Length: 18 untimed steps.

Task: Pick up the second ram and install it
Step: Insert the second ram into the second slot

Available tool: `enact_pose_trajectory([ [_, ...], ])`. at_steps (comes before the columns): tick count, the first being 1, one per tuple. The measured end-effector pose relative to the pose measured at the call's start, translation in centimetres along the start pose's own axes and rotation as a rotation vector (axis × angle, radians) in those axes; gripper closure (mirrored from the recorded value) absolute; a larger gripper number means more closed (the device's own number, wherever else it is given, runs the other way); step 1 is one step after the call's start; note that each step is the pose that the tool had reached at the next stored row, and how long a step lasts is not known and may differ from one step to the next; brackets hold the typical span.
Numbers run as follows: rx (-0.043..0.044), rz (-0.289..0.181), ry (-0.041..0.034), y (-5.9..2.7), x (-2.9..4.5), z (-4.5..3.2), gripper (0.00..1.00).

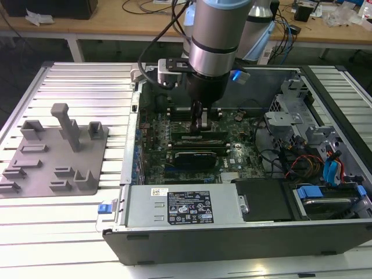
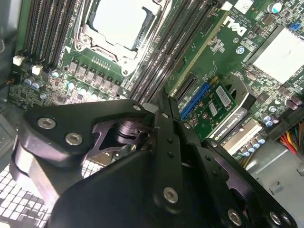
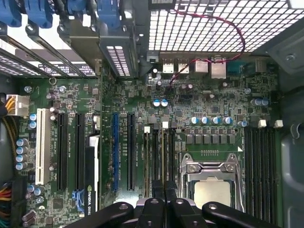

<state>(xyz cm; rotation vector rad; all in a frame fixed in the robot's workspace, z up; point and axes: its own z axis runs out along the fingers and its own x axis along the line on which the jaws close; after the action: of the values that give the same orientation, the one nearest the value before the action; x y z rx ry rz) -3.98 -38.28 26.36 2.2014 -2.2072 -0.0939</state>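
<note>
Pincer (image 3: pixel 164 186), black, two-fingered: we read it pressed together, no gap, tips down on the stick's top edge, likely to seat it | long narrow green ram stick (image 3: pixel 164 152): on edge among long black plastic memory slots (image 3: pixel 154 156), we judge | square silver-topped CPU (image 3: pixel 212 192) just beside | open dark metal computer case (image 1: pixel 232 244) around

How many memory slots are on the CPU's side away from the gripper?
4. The memory slots lie side by side in one bank along the CPU, on its side opposite the gripper. All look empty. None seems hidden.
</note>
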Motion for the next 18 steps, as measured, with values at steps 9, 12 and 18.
enact_pose_trajectory([
  [9,0.0001,0.000,-0.0002,-0.62,0.01,0.40,0.91],
  [12,0.0001,0.000,-0.0002,-0.69,0.01,0.53,0.91],
  [18,0.0001,0.000,-0.0006,-0.73,0.01,0.78,0.91],
])
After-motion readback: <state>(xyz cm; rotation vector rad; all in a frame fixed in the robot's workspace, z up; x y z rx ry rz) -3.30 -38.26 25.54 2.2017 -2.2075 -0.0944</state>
